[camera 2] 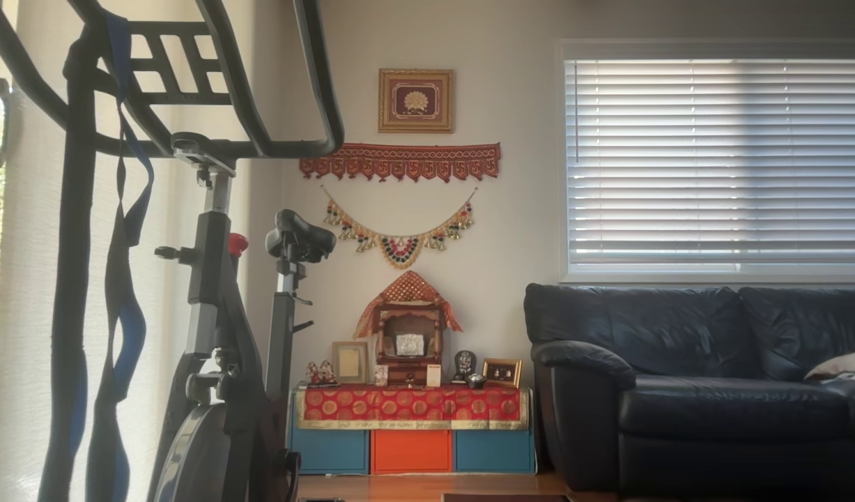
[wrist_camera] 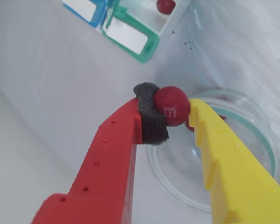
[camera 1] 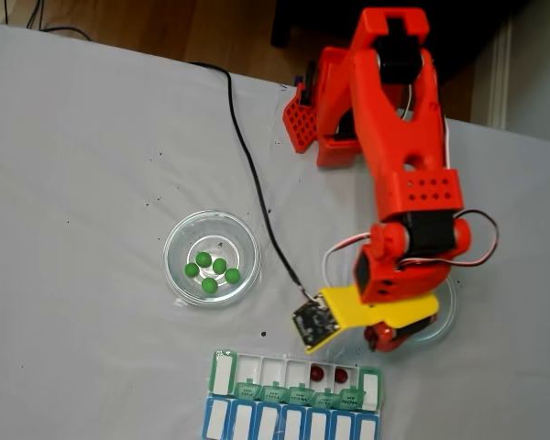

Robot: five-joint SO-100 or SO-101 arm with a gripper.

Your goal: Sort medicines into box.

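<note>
A dark red M&M candy (wrist_camera: pixel 171 105) is pinched between the black foam pad of the red finger (wrist_camera: pixel 116 149) and the yellow finger (wrist_camera: pixel 224 158); my gripper (wrist_camera: pixel 171 111) is shut on it, just above a clear glass dish (wrist_camera: pixel 177 184). In the fixed view the gripper (camera 1: pixel 386 335) hangs over that dish (camera 1: pixel 445 314), right of and above the box (camera 1: pixel 275 394). Two red candies (camera 1: pixel 318 374) (camera 1: pixel 340 375) lie in open compartments of the box's green row. Several green candies (camera 1: pixel 211 270) sit in the left dish (camera 1: pixel 176 240). The box's green lid (wrist_camera: pixel 144 49) and one red candy (wrist_camera: pixel 165 5) inside show at the top of the wrist view.
A blue row of compartments (camera 1: pixel 289 423) adjoins the box at the table's near edge. A black cable (camera 1: pixel 247 174) runs across the white tablecloth to the arm. The other view has an exercise bike (camera 2: pixel 211 314) and a sofa (camera 2: pixel 699 390) in a room.
</note>
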